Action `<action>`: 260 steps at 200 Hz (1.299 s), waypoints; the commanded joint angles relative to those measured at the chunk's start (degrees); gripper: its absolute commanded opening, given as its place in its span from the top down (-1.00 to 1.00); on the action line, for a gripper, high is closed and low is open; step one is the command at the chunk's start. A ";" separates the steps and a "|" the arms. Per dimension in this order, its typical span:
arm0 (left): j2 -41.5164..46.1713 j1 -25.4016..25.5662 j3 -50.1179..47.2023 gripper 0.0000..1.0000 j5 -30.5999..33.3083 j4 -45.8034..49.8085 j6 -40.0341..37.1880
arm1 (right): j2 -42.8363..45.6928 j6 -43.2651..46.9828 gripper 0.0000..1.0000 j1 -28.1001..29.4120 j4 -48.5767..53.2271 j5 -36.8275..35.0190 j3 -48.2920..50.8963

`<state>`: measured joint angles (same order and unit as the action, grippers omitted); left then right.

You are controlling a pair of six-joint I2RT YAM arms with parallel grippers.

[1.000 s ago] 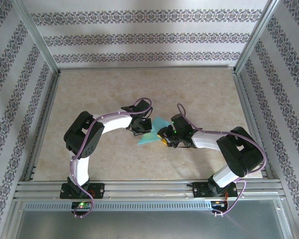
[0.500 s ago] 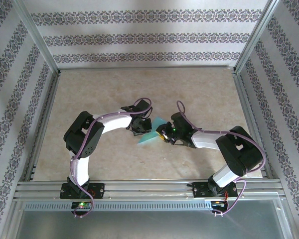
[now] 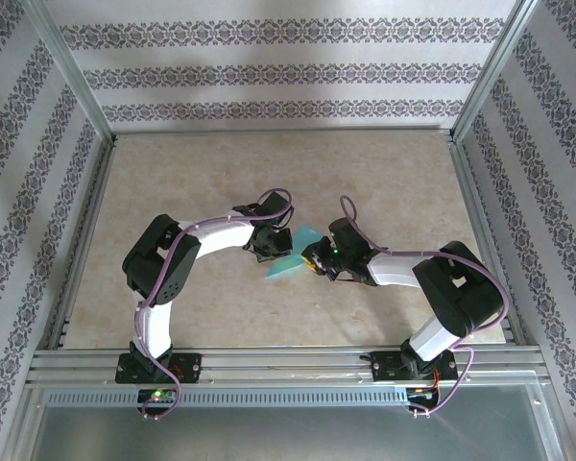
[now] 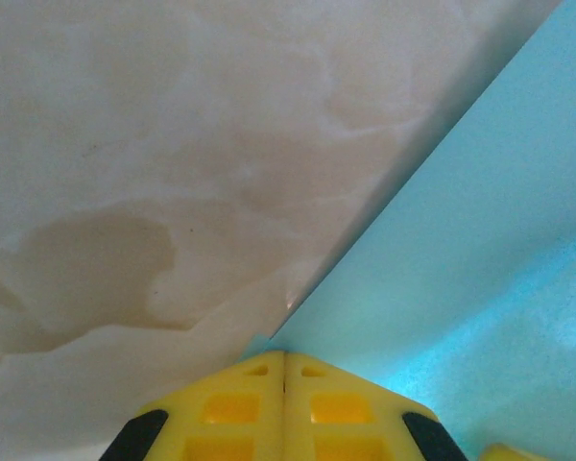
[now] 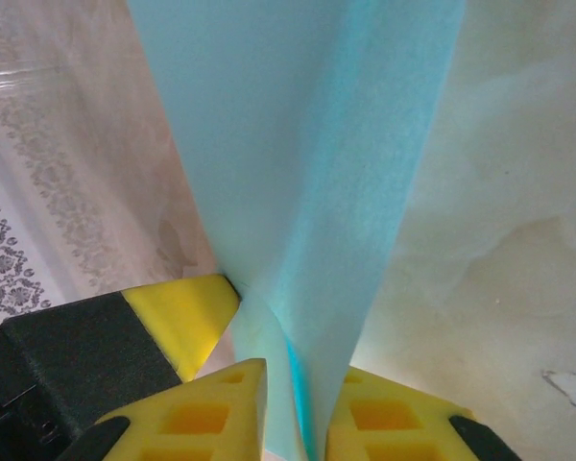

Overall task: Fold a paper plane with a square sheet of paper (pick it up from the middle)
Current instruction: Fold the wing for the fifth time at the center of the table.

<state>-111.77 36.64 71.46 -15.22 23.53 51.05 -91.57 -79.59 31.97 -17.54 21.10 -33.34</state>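
Note:
The square sheet of paper [image 3: 288, 259] is a teal creased piece lifted off the tabletop, held between both arms at mid-table. My left gripper [image 3: 275, 247] pinches its left side. In the left wrist view the yellow fingers [image 4: 240, 403] meet with no gap, and the left gripper [image 4: 284, 357] is shut on the paper's corner [image 4: 461, 240]. My right gripper [image 3: 313, 258] comes from the right. In the right wrist view a loose fold of the paper [image 5: 298, 144] runs down between its fingers, and the right gripper [image 5: 300, 373] is narrowed around that fold, still closing.
The beige marbled tabletop [image 3: 269, 173] lies inside an aluminium frame [image 3: 269, 363] with patterned walls. One yellow finger of the left gripper [image 5: 187, 317] sits close beside the right gripper's fingers.
My right gripper has barely moved and its jaws have narrowed around the fold. The left gripper has kept its pinch and place.

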 commanded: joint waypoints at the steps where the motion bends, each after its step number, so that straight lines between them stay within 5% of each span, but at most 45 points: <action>1: 0.96 -0.95 -0.90 0.89 0.85 1.96 -0.92 | -0.80 -0.09 0.74 -0.74 0.43 0.52 0.56; 58: 9.28 -1.47 -1.78 0.56 0.65 -2.52 -7.68 | 1.53 2.56 0.99 -1.27 3.08 -0.18 -0.57; 135: 21.70 0.84 -18.12 -0.10 -1.57 -22.12 -36.80 | 4.38 3.48 1.00 -3.58 7.47 2.86 -2.49; 200: 18.91 5.38 -21.49 -0.13 1.20 -27.62 -55.47 | 4.90 2.69 1.00 -4.46 9.28 4.12 -4.10; 260: 14.69 8.25 -20.22 -0.13 4.08 -29.01 -62.74 | 4.29 1.63 0.99 -5.07 9.20 5.00 -4.80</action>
<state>-95.48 43.57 50.48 -13.19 -2.68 -5.72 -88.09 -76.82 27.46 -9.17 24.97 -36.84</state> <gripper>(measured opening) 0.566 0.046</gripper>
